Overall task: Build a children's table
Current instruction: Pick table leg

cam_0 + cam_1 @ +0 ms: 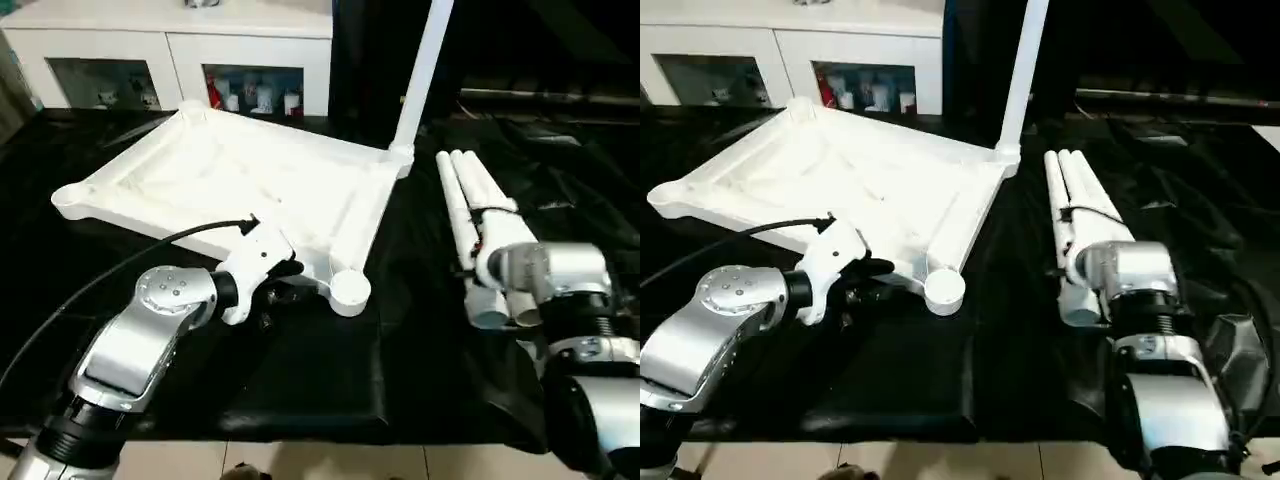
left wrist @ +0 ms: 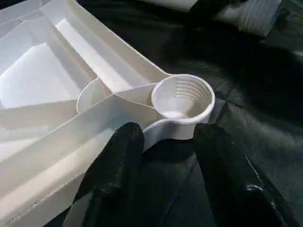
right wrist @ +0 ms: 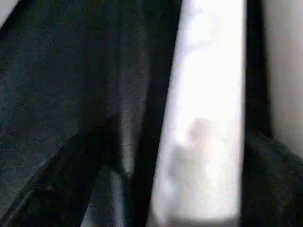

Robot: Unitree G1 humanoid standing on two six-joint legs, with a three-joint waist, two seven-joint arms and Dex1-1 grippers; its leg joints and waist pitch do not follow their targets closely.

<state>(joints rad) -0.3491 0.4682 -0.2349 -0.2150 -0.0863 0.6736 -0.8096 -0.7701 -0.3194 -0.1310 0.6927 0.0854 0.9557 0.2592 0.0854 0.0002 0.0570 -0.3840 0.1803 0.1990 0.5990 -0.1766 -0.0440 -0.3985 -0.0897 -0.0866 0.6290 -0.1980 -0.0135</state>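
Head views: The children's table top (image 1: 230, 180) lies upside down on the black-covered surface (image 1: 300, 380), ribbed underside facing up, with round sockets at its corners. One leg (image 1: 420, 70) stands upright in the far corner socket on the robot's right. The near socket (image 1: 350, 288) on that same side is empty. Three loose legs (image 1: 465, 215) lie side by side on the surface to the right of the top, apart from it. A white cabinet (image 1: 170, 45) with glass doors stands behind the surface.

The left tool (image 1: 278, 283) sits at the top's near edge, just beside the empty near socket. The right arm's wrist (image 1: 1120, 270) is over the near ends of the loose legs; the right tool itself is down among them.

Left wrist view: The left tool's two black fingers (image 2: 118, 156) are spread partly apart. One finger lies against the top's edge rail; the other stands on the near right side of the threaded socket (image 2: 182, 99), close to its wall. Whether they press on the plastic cannot be told.

Right wrist view: A white leg (image 3: 203, 118) runs lengthwise close before the camera, with dark cloth beside it. The right tool's jaws stand wide apart, holding nothing that can be seen.
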